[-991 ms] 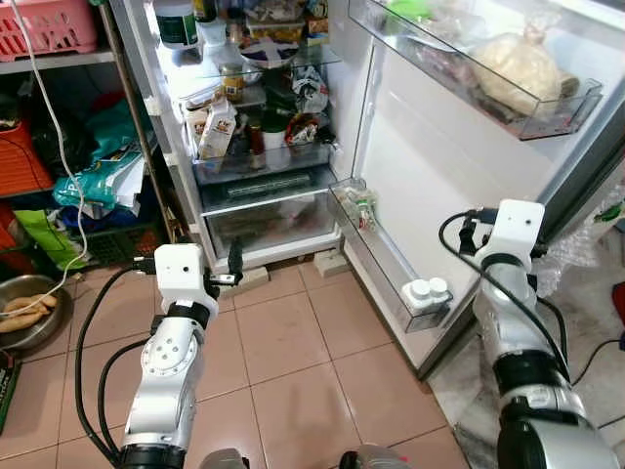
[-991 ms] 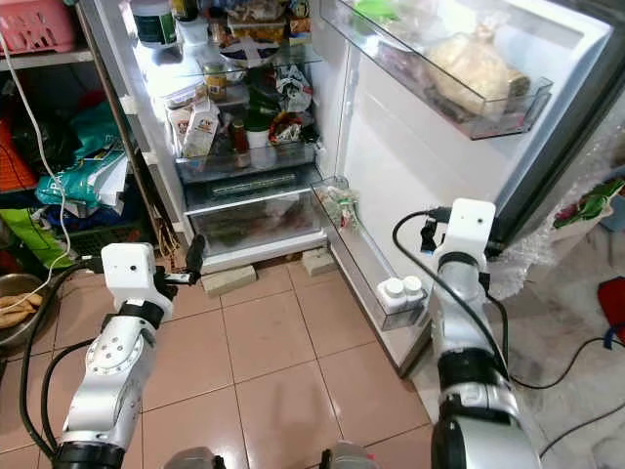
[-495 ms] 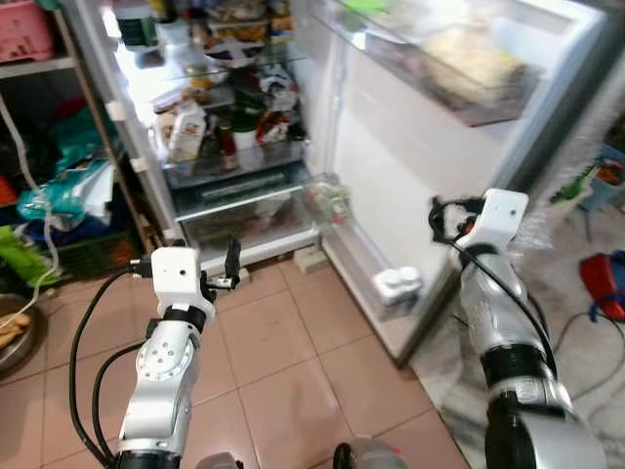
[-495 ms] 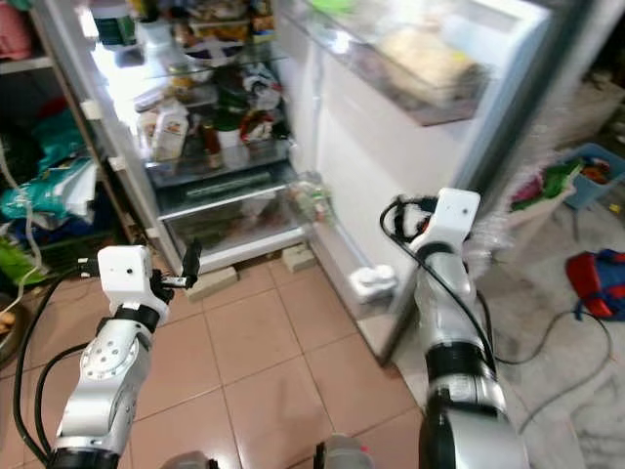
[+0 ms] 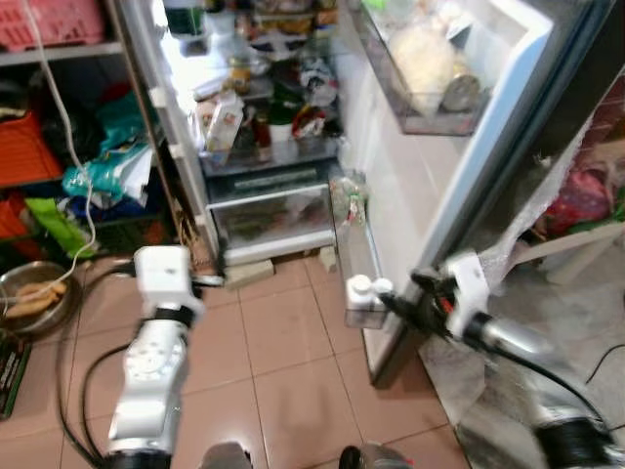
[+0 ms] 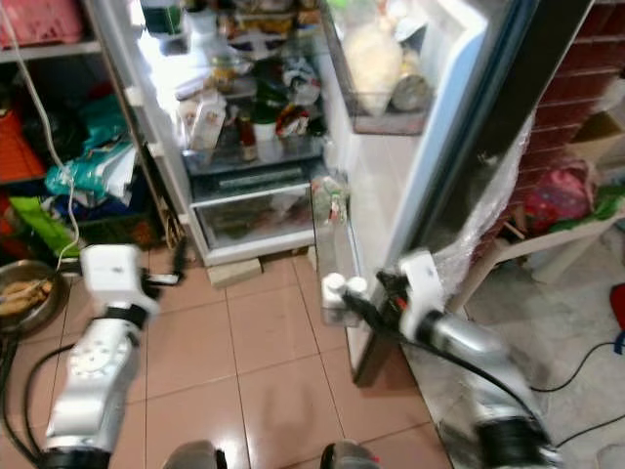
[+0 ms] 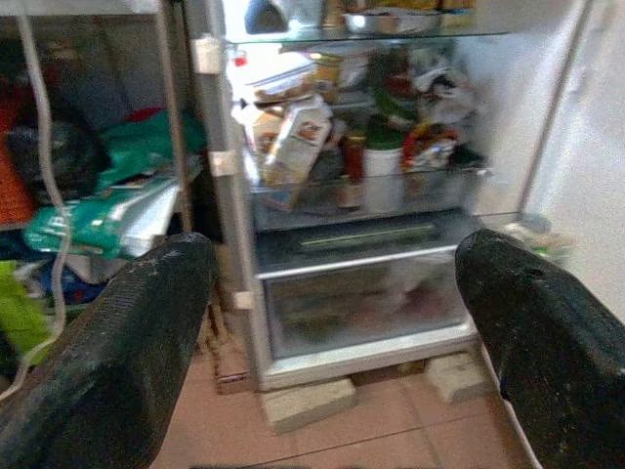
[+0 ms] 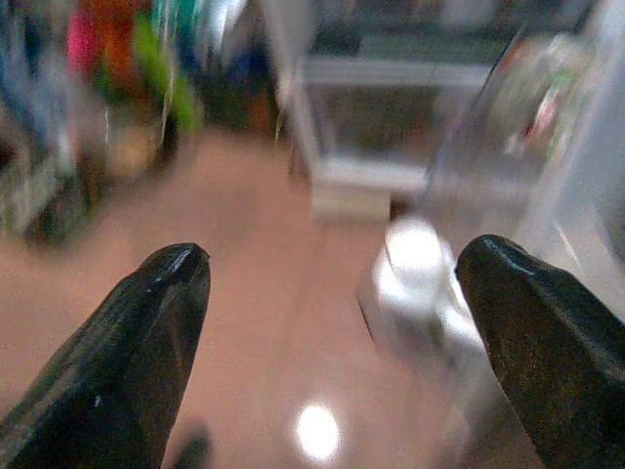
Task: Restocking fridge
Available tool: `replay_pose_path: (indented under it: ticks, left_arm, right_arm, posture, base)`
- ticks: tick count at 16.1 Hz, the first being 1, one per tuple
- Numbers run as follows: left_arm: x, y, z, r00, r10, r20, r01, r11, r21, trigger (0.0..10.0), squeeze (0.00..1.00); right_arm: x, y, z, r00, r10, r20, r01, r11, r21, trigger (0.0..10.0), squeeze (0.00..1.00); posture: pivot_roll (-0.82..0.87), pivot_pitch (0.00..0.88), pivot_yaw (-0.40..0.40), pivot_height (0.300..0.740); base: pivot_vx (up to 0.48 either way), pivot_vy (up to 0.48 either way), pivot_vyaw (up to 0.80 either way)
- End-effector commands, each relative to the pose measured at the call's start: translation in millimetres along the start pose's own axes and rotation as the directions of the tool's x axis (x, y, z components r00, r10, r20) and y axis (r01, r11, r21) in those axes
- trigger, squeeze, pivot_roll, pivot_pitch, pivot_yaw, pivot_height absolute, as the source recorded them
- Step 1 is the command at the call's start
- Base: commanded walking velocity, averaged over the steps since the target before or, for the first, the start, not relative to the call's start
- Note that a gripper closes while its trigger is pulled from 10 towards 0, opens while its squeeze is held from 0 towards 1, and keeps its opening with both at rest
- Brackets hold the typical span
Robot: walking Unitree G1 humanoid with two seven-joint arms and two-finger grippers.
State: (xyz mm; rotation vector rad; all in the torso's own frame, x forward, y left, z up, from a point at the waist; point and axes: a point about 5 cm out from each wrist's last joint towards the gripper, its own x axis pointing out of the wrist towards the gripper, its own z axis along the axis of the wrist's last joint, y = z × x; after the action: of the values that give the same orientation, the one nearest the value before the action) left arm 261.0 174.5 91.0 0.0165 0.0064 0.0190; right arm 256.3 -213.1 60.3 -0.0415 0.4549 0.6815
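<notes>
The fridge [image 5: 264, 117] stands open, its shelves packed with cartons, jars and bags, with a clear crisper drawer [image 7: 361, 298] at the bottom. Its door [image 5: 430, 166] hangs open on the right, an upper bin [image 5: 430, 88] full of bagged food. Two white bottles [image 5: 363, 286] sit in the door's lower bin [image 5: 354, 244]. My right gripper [image 8: 332, 254] is open and empty, low beside that bin, pointing left close to the bottles. My left gripper [image 7: 337, 254] is open and empty, held low in front of the crisper drawer.
Shelving on the left holds a pink basket [image 5: 59, 20], an orange crate [image 5: 29, 147] and bags. A metal bowl [image 5: 34, 298] with food sits on the tiled floor. Concrete blocks [image 5: 249, 272] prop the fridge. Plastic sheeting and a table [image 5: 576, 234] crowd the right side.
The camera has swung, and the door now is seen at a steeper angle. My right arm has dropped from the door's edge and reaches left beside the lower bin. The left arm has hardly moved.
</notes>
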Motion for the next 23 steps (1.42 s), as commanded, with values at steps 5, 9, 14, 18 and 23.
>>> replay_pose_path:
  ticks: [5, 9, 14, 18, 23]
  left_arm:
    - [0.1, 1.3, -1, 1.0, 0.013, -0.006, -0.013, 1.0, 0.026, 10.0, 0.0]
    - [-1.4, 0.7, -2, 1.0, 0.01, -0.011, -0.009, 1.0, 0.027, 10.0, 0.0]
    - [-2.7, 6.3, -5, 0.995, 0.083, -0.046, -0.081, 0.995, 0.054, 10.0, 0.0]
    - [-10.1, 28.3, -10, 0.964, 0.258, -0.071, -0.256, 0.966, 0.037, 10.0, 0.0]
    - [-12.4, 32.8, -10, 0.946, 0.314, -0.074, -0.316, 0.949, -0.006, 10.0, 0.0]
  right_arm:
    - [-27.7, -50.0, -24, 0.894, -0.261, -0.365, 0.167, 0.948, -0.27, 10.0, 0.0]
    - [-24.8, -67.4, -16, 0.85, -0.4, -0.344, 0.225, 0.865, -0.449, 10.0, 0.0]
    - [10.2, -53.4, 37, 0.923, -0.378, 0.066, 0.384, 0.916, -0.115, 10.0, 0.0]
    - [37.7, -23.6, 46, 0.938, -0.289, 0.191, 0.271, 0.956, 0.114, 10.0, 0.0]
    - [62.1, 15.9, 56, 0.942, -0.19, 0.276, 0.068, 0.916, 0.395, 10.0, 0.0]
  posture:
    - [0.09, 0.037, -0.004, 0.74]
    - [0.1, 0.035, -0.008, 0.74]
    - [0.09, 0.031, -0.008, 0.74]
    - [0.1, 0.026, -0.016, 0.74]
    - [0.1, 0.025, -0.022, 0.74]
  base:
    - [0.0, 0.0, 0.0]
    - [0.0, 0.0, 0.0]
    - [0.0, 0.0, 0.0]
    - [0.0, 0.0, 0.0]
    - [0.0, 0.0, 0.0]
